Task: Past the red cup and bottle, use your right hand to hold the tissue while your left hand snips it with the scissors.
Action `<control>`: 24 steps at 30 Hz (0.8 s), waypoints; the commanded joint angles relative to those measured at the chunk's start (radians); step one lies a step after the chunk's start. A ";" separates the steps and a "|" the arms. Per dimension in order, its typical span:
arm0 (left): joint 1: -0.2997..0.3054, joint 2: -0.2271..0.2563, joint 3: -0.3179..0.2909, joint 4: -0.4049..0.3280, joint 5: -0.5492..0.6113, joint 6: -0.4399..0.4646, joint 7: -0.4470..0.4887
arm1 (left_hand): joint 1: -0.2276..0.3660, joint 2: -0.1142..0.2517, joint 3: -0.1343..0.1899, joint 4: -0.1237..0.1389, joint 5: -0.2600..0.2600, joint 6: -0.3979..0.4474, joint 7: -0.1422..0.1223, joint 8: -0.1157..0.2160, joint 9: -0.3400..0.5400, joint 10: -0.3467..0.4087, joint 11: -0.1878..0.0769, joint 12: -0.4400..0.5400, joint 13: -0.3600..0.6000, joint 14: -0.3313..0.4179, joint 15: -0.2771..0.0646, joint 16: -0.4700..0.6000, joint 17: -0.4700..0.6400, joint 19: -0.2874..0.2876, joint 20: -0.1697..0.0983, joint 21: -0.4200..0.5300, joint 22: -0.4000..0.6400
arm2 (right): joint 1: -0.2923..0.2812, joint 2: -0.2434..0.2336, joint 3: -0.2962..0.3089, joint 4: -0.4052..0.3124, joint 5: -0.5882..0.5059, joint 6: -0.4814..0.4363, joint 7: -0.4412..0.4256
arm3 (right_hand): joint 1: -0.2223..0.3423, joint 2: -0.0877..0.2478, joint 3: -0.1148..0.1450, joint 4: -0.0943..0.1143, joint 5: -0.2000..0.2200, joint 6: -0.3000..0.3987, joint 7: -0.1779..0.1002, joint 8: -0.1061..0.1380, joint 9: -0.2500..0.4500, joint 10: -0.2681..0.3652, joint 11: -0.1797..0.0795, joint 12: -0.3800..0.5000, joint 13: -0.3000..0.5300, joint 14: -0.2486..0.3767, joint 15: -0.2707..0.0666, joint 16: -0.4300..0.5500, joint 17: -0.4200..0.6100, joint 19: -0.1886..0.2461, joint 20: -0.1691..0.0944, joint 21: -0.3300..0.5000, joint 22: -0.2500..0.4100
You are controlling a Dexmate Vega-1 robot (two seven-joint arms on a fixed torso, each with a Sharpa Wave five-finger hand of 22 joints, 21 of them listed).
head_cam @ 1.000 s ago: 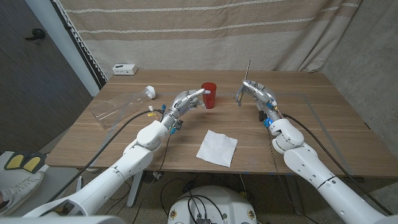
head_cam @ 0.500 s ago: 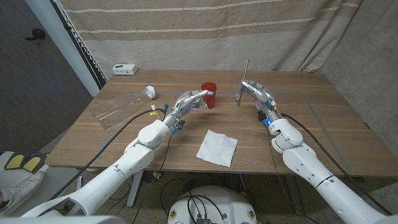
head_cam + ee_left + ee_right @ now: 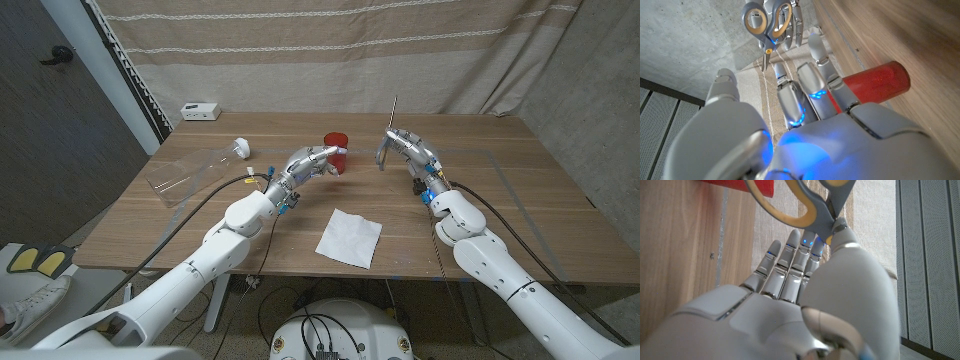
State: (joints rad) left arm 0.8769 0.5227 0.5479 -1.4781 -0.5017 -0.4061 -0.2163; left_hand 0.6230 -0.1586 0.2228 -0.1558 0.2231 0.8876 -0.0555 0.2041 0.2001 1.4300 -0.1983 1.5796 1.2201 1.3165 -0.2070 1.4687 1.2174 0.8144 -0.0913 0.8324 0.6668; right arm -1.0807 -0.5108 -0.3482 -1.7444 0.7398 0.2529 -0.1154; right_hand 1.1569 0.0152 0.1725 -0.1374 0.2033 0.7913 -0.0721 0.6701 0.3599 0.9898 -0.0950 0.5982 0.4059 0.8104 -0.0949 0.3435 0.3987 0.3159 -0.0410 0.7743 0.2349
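Red cup (image 3: 337, 146) beside left hand (image 3: 312, 162)

red cup (image 3: 337, 148), white tissue (image 3: 350, 237), grey-yellow scissors (image 3: 767, 20)

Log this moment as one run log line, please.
right hand: holds scissors raised above table | left hand: empty, beside red cup | tissue: flat, untouched | bottle: lying on its side

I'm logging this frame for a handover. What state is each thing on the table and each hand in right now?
scissors: held up in the right hand, blades pointing forward
right hand: grips the scissors
left hand: beside the red cup, holds nothing
red cup: upright
tissue: flat on the table, untouched
clear bottle: lying on its side, capped
white box: at the far edge
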 commanded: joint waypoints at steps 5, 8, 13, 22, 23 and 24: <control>-0.047 -0.019 0.023 0.061 -0.014 -0.012 -0.078 | 0.008 0.003 -0.004 0.006 -0.004 0.005 -0.004 -0.003 0.002 0.003 0.000 0.006 0.003 0.002 0.001 0.012 0.005 0.011 -0.120 0.009 -0.001 | 0.015 0.000 -0.008 0.005 -0.003 0.002 0.016 | 0.117 0.124 0.000 0.002 0.008 0.013 -0.014 0.010 0.001 0.084 -0.092 0.000 0.003 -0.011 -0.147 -0.003 0.007 -0.013 -0.068 0.008 0.002; -0.053 -0.023 0.025 0.068 -0.015 -0.012 -0.083 | 0.010 0.005 -0.005 0.006 -0.004 0.005 -0.003 -0.003 0.002 0.002 0.002 0.004 0.000 0.003 0.001 0.015 0.006 0.012 -0.120 0.010 -0.001 | 0.016 0.003 -0.009 0.005 0.003 -0.002 0.016 | 0.116 0.124 0.000 0.002 0.008 0.012 -0.014 0.011 0.000 0.084 -0.092 -0.001 0.002 -0.013 -0.147 -0.005 0.007 -0.018 -0.068 0.008 0.002; -0.053 -0.027 0.024 0.071 -0.012 -0.010 -0.074 | 0.016 0.008 -0.007 0.009 -0.006 0.005 -0.003 -0.004 0.002 0.001 0.003 -0.003 -0.010 -0.009 0.001 0.011 -0.004 0.007 -0.120 0.009 -0.008 | 0.013 0.011 -0.012 0.010 -0.007 0.010 0.006 | 0.115 0.125 0.000 0.003 0.009 0.011 -0.016 0.012 -0.001 0.082 -0.093 -0.002 0.003 -0.015 -0.147 -0.005 0.011 -0.034 -0.065 0.007 0.002; -0.061 -0.029 0.027 0.081 -0.017 -0.003 -0.087 | 0.018 0.015 -0.007 0.011 -0.007 0.012 -0.002 -0.002 0.002 0.003 -0.001 0.006 0.000 -0.005 0.002 0.015 -0.002 0.008 -0.120 0.011 -0.014 | 0.020 0.011 -0.016 0.011 -0.002 -0.004 0.008 | 0.115 0.125 0.000 0.003 0.010 0.011 -0.021 0.013 -0.003 0.079 -0.095 -0.003 0.006 -0.018 -0.147 -0.006 0.015 -0.046 -0.062 0.008 0.002; -0.063 -0.029 0.027 0.082 -0.019 -0.002 -0.091 | 0.018 0.015 -0.007 0.011 -0.007 0.012 -0.002 -0.002 0.002 0.001 -0.001 0.004 -0.001 -0.004 0.002 0.016 -0.001 0.008 -0.120 0.011 -0.014 | 0.020 0.011 -0.017 0.009 0.000 -0.009 0.004 | 0.114 0.125 0.000 0.003 0.010 0.011 -0.021 0.013 -0.004 0.079 -0.095 -0.003 0.006 -0.018 -0.147 -0.006 0.016 -0.046 -0.062 0.009 0.002; -0.064 -0.029 0.028 0.083 -0.020 0.000 -0.093 | 0.019 0.016 -0.007 0.012 -0.007 0.011 -0.002 -0.003 0.002 0.002 -0.001 0.005 0.000 -0.008 0.002 0.012 -0.005 0.008 -0.120 0.010 -0.016 | 0.022 0.009 -0.018 0.011 -0.003 -0.007 0.010 | 0.114 0.125 0.000 0.003 0.010 0.011 -0.017 0.014 -0.004 0.079 -0.095 -0.004 0.005 -0.019 -0.147 -0.006 0.016 -0.047 -0.061 0.009 0.002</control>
State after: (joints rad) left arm 0.8257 0.4972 0.5711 -1.4098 -0.5154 -0.4138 -0.2892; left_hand 0.6353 -0.1463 0.2146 -0.1475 0.2172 0.8876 -0.0555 0.2041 0.2001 1.4298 -0.1981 1.5795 1.2155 1.3112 -0.2017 1.4795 1.2109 0.8198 -0.0967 0.8364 0.6529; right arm -1.0663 -0.5027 -0.3595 -1.7345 0.7381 0.2586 -0.1041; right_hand 1.1571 0.0150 0.1696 -0.1377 0.2040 0.7860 -0.0773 0.6770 0.3556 0.9842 -0.1006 0.5942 0.4065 0.7943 -0.0895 0.3399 0.4110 0.2707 -0.0394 0.7743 0.2348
